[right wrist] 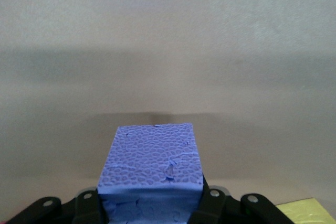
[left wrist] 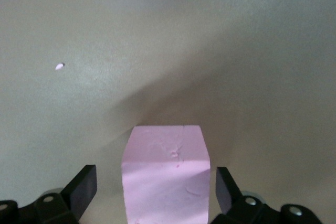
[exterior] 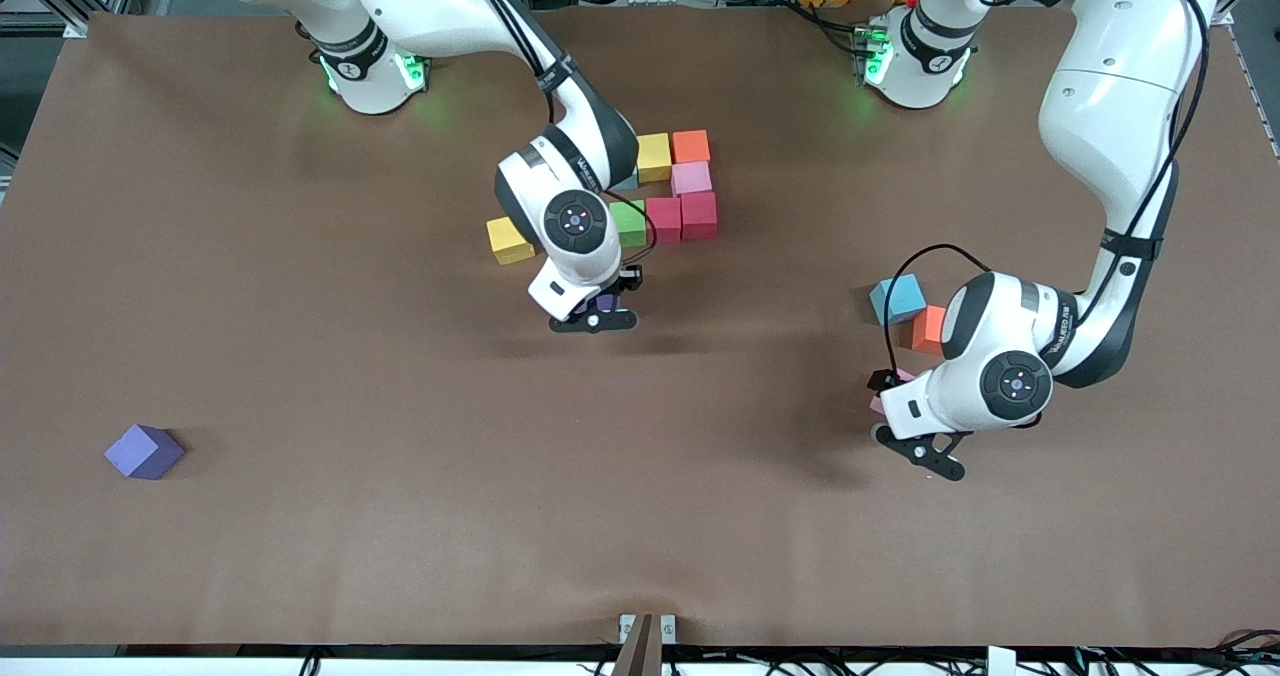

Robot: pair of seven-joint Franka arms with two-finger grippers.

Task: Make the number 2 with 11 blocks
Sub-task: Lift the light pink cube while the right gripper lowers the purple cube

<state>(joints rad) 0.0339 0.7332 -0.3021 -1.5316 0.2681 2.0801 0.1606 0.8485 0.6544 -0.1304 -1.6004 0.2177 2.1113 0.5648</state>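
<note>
Blocks: foam-like cubes, matte, prob light & a bit squashy; dimpled skin shows on purple one in right wrist view, so shouldn't slip. Best grip = two flat parallel faces, mid-height, squeeze gently
Number 2: only part built, upper centre of front view. Yellow block [exterior: 654, 156] + orange block [exterior: 691, 146] in top row, pink block [exterior: 691, 177] under the orange, two red blocks [exterior: 682, 217] side by side w/ green block [exterior: 629, 223] next to them. Part hidden by right arm, can't say what's under it
Second yellow block: [exterior: 509, 240] sits apart from the cluster, toward right arm's end of bench
Right end effector: [exterior: 596, 308] centre of front view, just below the cluster; closed tight on a purple block [right wrist: 151, 169], fingers on its two side faces, held above bare bench
Left end effector: [left wrist: 152, 187] lower right of front view, fingers spread wide either side of a loose pink block [left wrist: 166, 177], gaps both sides, not gripping yet
Strays: blue block [exterior: 896, 298] & 2nd orange block [exterior: 931, 328] touching, just above left end effector in front view; another purple block [exterior: 145, 451] alone at lower left
Bench: [exterior: 400, 516] brown mat, mostly bare
Judgement: purple goes to the 2 next; lower rows not laid yet
</note>
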